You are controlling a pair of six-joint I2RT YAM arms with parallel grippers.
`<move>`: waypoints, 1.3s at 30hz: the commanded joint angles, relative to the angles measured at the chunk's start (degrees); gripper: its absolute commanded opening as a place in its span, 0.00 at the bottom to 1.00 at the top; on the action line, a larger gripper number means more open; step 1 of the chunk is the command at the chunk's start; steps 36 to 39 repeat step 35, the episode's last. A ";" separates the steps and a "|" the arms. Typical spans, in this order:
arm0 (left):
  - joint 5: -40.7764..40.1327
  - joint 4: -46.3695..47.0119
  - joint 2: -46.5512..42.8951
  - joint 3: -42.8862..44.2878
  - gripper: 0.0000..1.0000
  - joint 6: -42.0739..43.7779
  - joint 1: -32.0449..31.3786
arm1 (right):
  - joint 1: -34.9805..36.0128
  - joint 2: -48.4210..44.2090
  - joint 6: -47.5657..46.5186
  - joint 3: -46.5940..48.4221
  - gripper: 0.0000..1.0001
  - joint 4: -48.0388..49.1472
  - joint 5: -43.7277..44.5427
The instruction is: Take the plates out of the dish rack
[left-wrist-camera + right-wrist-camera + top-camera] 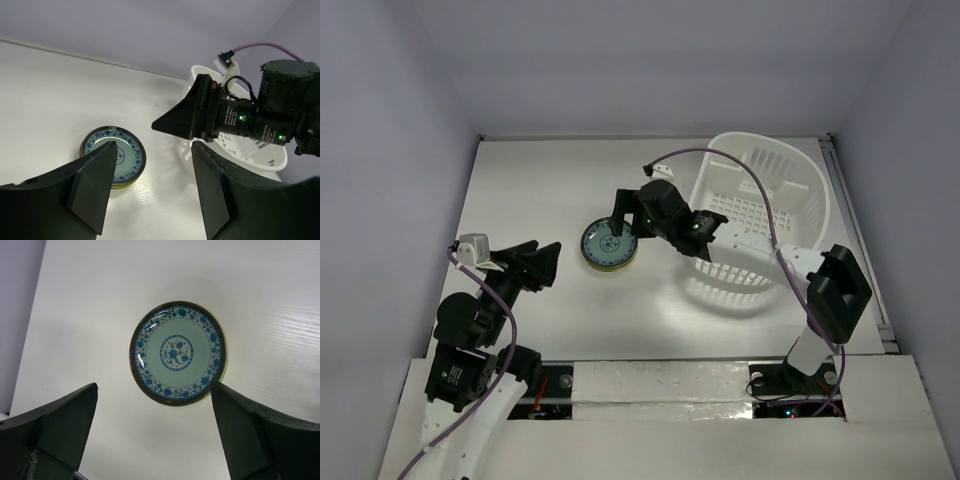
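A teal-blue plate (608, 244) with a blue flower rim lies flat on the table, on top of a yellow-green plate whose edge just shows (119, 184). It fills the middle of the right wrist view (176, 352) and shows in the left wrist view (125, 150). My right gripper (626, 226) is open and empty, just right of the stack and over its edge (154, 387). My left gripper (552, 265) is open and empty, to the left of the plates (154, 145). The white dish rack (815, 195) stands at the right; no plates show inside it.
The right arm (750, 240) reaches across the rack's near rim, and its purple cable (720, 160) arcs above the rack. Grey walls close the table at the back and sides. A metal rail (860, 240) runs along the table's right edge.
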 commanded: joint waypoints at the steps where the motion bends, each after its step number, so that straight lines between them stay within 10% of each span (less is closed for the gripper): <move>1: 0.42 1.96 0.80 -0.14 0.58 -0.05 -0.33 | 0.19 0.01 -3.04 2.98 1.00 -2.46 -0.68; 3: 0.33 1.96 0.71 -0.14 0.59 0.12 0.19 | 0.80 0.29 -3.31 2.99 0.97 -3.08 0.19; 5: 0.33 2.05 0.54 -0.14 0.59 0.12 0.20 | 1.33 -2.16 -3.39 0.81 0.71 -1.51 1.86; 8: 0.68 2.05 0.36 -0.05 0.61 0.12 0.20 | 2.03 -6.64 -4.88 -1.92 0.03 1.82 3.35; 12: 0.86 2.14 -0.78 0.30 0.73 0.48 0.20 | 3.27 -18.41 -6.82 -8.42 0.00 6.58 7.14; 14: 0.60 2.14 -1.39 0.39 0.79 0.48 0.20 | 3.27 -27.11 -6.91 -13.78 0.00 9.29 8.98; 22: 0.77 2.14 -1.22 0.47 0.89 1.00 0.20 | 3.27 -58.75 -8.40 -31.10 0.99 11.52 21.36; 39: -0.63 1.97 -0.17 1.00 0.93 1.27 0.20 | 3.27 -70.91 -4.01 -42.54 1.00 7.38 25.25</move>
